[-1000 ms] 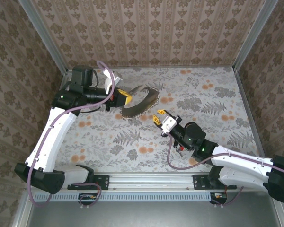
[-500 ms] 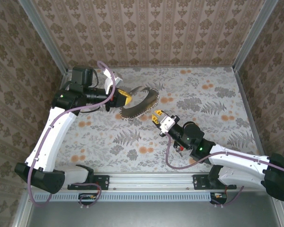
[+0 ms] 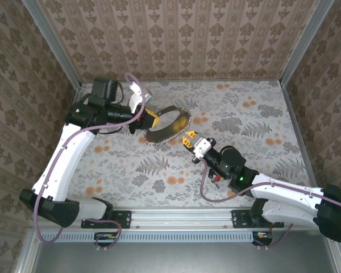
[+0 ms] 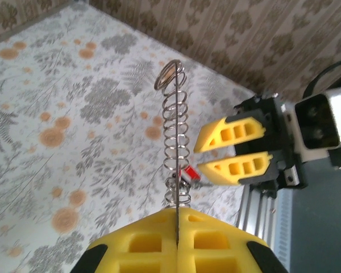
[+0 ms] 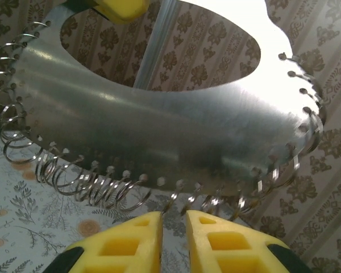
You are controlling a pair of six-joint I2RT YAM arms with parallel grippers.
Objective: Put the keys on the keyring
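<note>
Your left pincer (image 3: 150, 118) is clamped on a curved metal plate (image 3: 176, 122), and it holds it up over the left rear part of the flowered table (image 3: 256, 119). From the left wrist you see that plate edge-on, a thin line running straight out from between the closed yellow fingers (image 4: 142, 244), with its row of wire rings (image 4: 177, 136) stacked along it like a coil.

Look past the near end of that coil: there's a small key with a red head (image 4: 187, 173), lying on the table well below the rings and your right pincer (image 4: 200, 157). A darker bit sits beside it behind the rings, too small to name. The red key neither hangs on a ring nor is pinched.

Your right pincer (image 3: 188, 139) reaches in from the near right, pointing up-left at the plate's lower edge. From the right wrist, the plate (image 5: 159, 142) spans the view with a big oval opening in it, a line of small holes along its rim, and the rings (image 5: 74, 182) threaded through them, hanging down. The two yellow fingers (image 5: 125, 242) stand a narrow gap apart directly under the middle of that rim, with ring ends dipping just above the gap. I can't make out anything between them here, so I can't tell you whether that pincer is gripping.
</note>
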